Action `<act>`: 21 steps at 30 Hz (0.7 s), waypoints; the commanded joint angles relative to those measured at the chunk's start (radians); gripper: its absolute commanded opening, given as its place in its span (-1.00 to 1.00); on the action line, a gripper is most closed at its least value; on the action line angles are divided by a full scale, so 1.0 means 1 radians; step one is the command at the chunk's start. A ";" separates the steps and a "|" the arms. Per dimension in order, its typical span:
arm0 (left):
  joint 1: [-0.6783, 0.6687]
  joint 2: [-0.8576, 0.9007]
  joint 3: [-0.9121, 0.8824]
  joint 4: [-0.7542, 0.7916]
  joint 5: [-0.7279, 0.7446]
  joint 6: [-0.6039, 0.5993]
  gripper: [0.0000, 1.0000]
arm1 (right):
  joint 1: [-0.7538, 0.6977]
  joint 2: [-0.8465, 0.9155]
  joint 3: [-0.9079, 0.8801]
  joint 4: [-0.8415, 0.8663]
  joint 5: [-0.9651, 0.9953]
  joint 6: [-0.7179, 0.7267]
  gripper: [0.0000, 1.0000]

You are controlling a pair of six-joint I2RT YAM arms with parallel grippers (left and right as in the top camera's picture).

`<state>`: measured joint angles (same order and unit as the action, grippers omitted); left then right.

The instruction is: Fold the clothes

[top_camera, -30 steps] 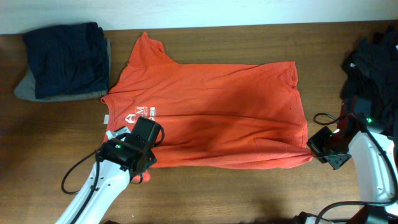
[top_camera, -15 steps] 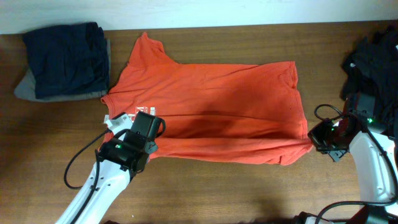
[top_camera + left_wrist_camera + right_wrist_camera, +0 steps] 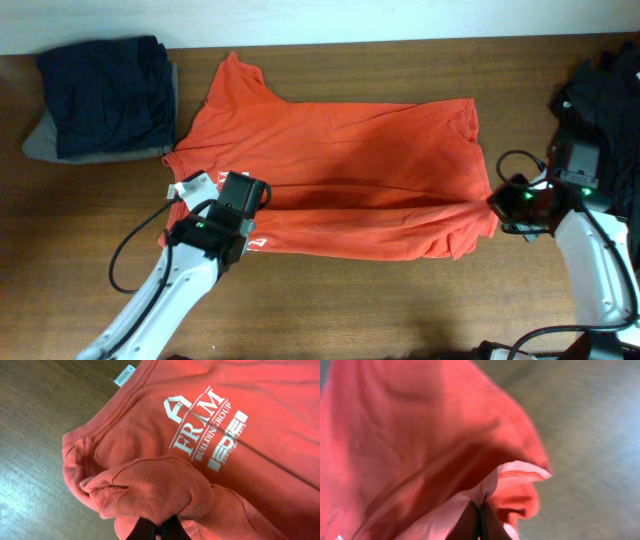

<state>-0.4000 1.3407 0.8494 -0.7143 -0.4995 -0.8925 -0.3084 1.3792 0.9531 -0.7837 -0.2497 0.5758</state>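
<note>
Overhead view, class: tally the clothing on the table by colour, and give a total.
orange-red T-shirt: 1
navy garment, folded: 1
grey garment, under the navy one: 1
black heap: 1, pieces within it cannot be told apart
Total: 4
</note>
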 commanded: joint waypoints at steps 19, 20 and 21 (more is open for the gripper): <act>0.002 0.086 0.018 0.172 -0.224 0.035 -0.95 | 0.177 0.134 0.021 0.107 0.221 -0.003 -0.92; 0.002 0.086 0.018 0.181 -0.226 0.035 -0.95 | 0.177 0.136 0.021 0.107 0.231 -0.003 -0.92; 0.002 0.086 0.018 0.190 -0.228 0.035 -0.95 | 0.177 0.136 0.021 0.107 0.238 -0.003 -0.92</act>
<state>-0.4000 1.4216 0.8494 -0.5381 -0.6716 -0.8772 -0.1364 1.5105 0.9539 -0.6792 -0.0757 0.5747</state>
